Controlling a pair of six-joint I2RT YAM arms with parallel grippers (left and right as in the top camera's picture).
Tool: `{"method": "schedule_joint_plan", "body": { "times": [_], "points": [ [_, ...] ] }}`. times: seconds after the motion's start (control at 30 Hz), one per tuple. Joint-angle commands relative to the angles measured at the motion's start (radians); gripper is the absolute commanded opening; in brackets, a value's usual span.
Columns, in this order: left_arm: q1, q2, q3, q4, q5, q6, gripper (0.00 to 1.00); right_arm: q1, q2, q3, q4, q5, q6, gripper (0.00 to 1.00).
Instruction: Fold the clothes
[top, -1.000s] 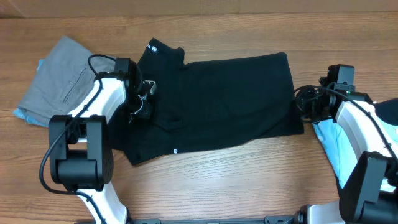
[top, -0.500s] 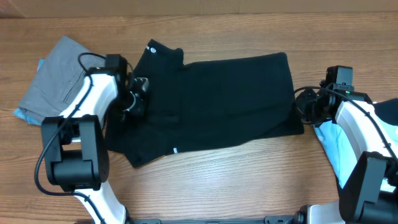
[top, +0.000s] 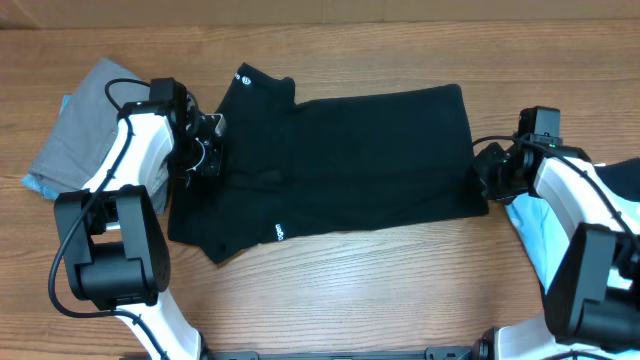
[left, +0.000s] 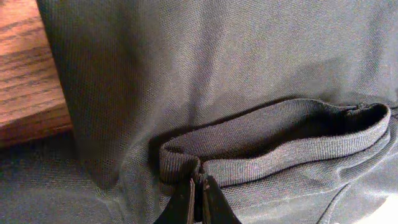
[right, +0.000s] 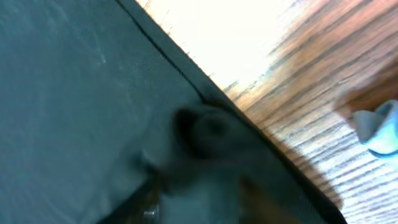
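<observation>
Left gripper (left: 198, 190) pinches T-shirt (top: 370, 160) collar (right gripper (top: 492, 172) state unclear).

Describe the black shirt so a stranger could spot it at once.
Look to the middle of the wooden table. The shirt lies spread there, between a grey garment on the left and a light-blue one on the right. It is black, with small white lettering near its front edge.

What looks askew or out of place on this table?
The black T-shirt lies crooked: its left end is bunched, with a ribbed hem pinched in the shut left gripper. Nothing looks spilled or torn.
</observation>
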Motion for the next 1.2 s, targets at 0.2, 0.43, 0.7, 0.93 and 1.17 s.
{"method": "schedule_joint_plan", "body": {
  "times": [0.2,0.43,0.7,0.93,1.17],
  "points": [
    [0.001,-0.032,0.033,-0.016,-0.031,-0.009,0.04,-0.105,-0.025,0.034,-0.142,-0.019,-0.073,0.57],
    [0.001,-0.032,0.078,-0.049,-0.032,-0.011,0.04,-0.144,-0.023,-0.029,-0.229,-0.017,-0.126,0.50],
    [0.001,-0.032,0.080,-0.061,-0.052,-0.011,0.04,-0.117,-0.024,-0.091,-0.151,-0.026,-0.125,0.04],
    [0.001,-0.032,0.080,-0.059,-0.061,-0.010,0.04,-0.187,-0.026,-0.058,-0.331,0.117,-0.061,0.04],
    [0.001,-0.032,0.114,-0.116,-0.123,-0.010,0.26,-0.192,-0.028,-0.058,-0.354,0.124,-0.065,0.04]
  ]
}}
